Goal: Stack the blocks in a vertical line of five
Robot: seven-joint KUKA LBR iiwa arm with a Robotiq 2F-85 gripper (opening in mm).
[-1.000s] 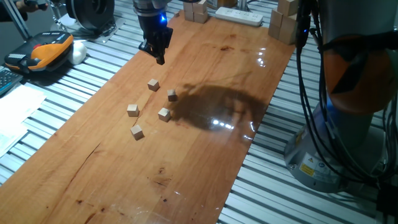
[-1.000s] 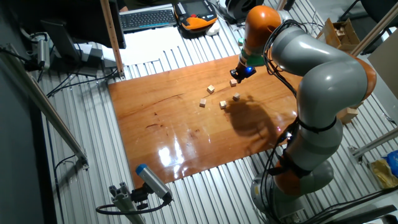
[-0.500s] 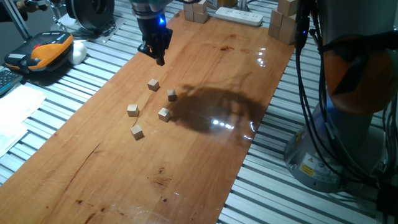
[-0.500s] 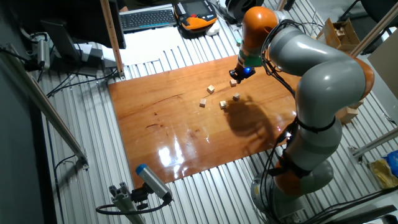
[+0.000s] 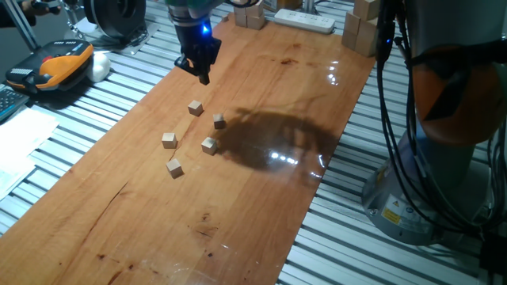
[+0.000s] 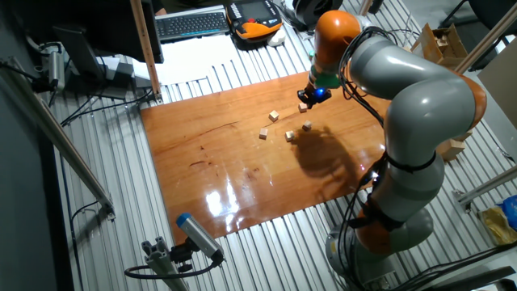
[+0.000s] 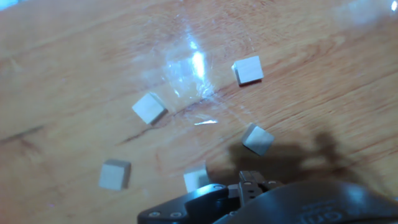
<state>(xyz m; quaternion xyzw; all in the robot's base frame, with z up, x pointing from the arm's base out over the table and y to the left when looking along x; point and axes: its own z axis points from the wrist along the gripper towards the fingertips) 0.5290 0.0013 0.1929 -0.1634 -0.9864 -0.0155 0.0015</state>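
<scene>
From where I stand, the five blocks lie loose on the worktop (image 5: pixel 261 198), none on top of another, so the stack is not begun. Going left to right in the one fixed view: the leftmost block (image 5: pixel 169 140), then the nearest block (image 5: pixel 174 167) a little lower, the upper block (image 5: pixel 195 108), the middle block (image 5: pixel 209 145), and the right block (image 5: pixel 219 121). They sit near each other but all apart, each resting flat on a face.

Up and beyond them the tool (image 5: pixel 198 65) hangs above the wood, near the worktop's far left edge and well short of the upper block. Over the last second it has sunk a touch lower; the blocks have not shifted at all. It carries nothing. Its fingers are shut: the fixed views show only a dark lump with a blue light, but the hand view shows them together at the bottom of the picture.

The hand view looks down on all five cubes at once, one of them partly hidden by the tool. I read this as the arm surveying or lining up before a first pick, not yet committing to any one block.
</scene>
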